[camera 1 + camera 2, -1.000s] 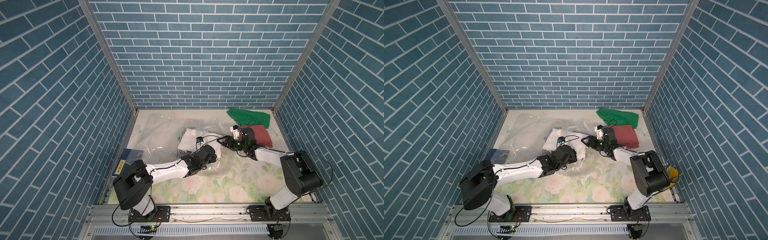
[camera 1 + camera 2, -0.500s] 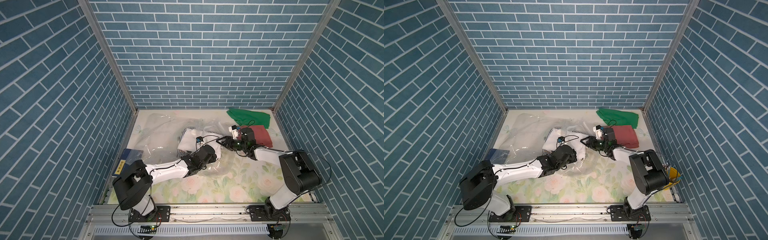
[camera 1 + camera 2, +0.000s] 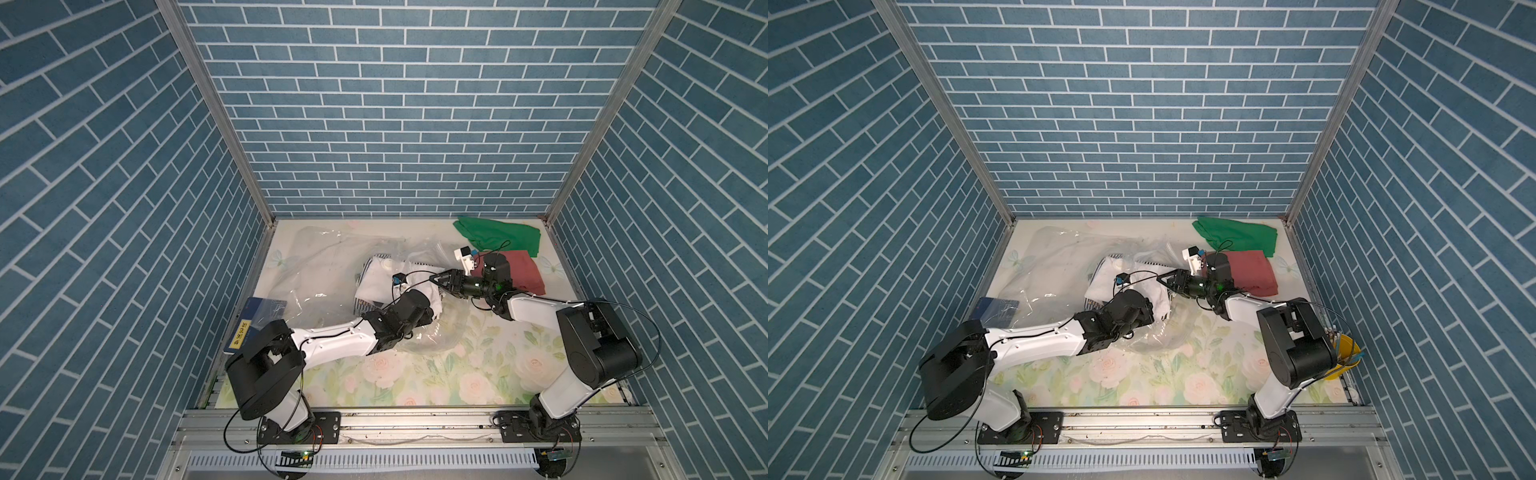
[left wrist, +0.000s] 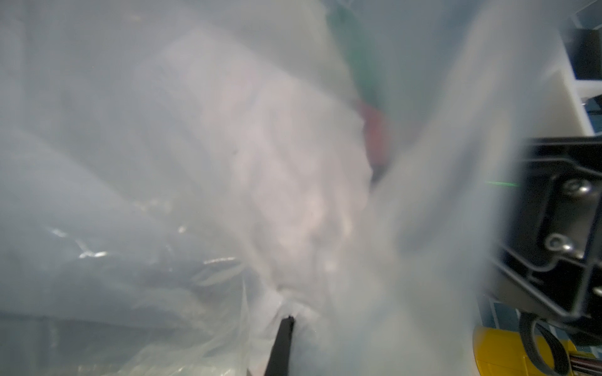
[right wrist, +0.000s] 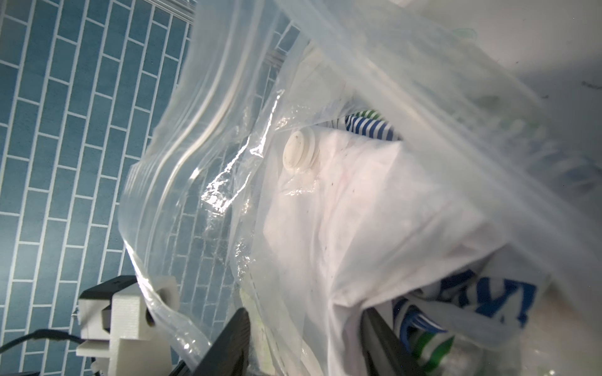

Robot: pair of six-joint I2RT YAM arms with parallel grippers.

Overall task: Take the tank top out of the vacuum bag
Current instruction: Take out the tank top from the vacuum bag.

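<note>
Left arm (image 3: pixel 332 337) lies stretched low over the desk (image 3: pixel 415 376) to the vacuum bag (image 3: pixel 324 266) mid-desk, left fingers (image 4: pixel 282 341) pressed together on the thin plastic of the bag's edge. Right arm (image 3: pixel 534 308) is folded at the elbow, forearm low, right fingers (image 5: pixel 233 338) spread with bag plastic and cloth between them.

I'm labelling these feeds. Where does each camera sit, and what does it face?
Both top views: high in front, looking down on the table, vacuum bag, left arm and right arm.
Left wrist: on that arm, facing blurred plastic; one dark fingertip shows.
Right wrist: on that arm, facing the bag's mouth; two fingers show.
Shared: the white valve, also in a top view.
</note>
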